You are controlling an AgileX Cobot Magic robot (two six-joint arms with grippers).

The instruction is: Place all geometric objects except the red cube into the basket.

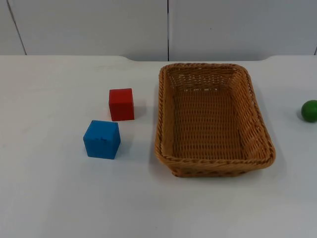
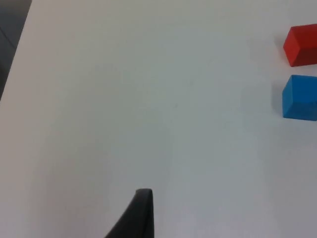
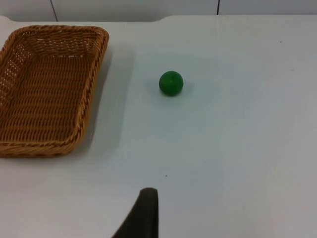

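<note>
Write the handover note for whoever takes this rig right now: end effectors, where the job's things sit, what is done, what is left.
Left end effector: waiting above bare table, red cube and blue cube ahead of it, holding nothing.
Right end effector: waiting above the table, facing the green ball, holding nothing.
Basket: mid-table, nothing in it. Both cubes lie to its left, a small gap between them; the ball lies to its right.
Done: nothing.
Left: blue cube and green ball into the basket; red cube stays out.

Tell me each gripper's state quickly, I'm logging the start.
Left gripper: cannot be told; over bare table beside the blue cube.
Right gripper: cannot be told; near the green ball.
</note>
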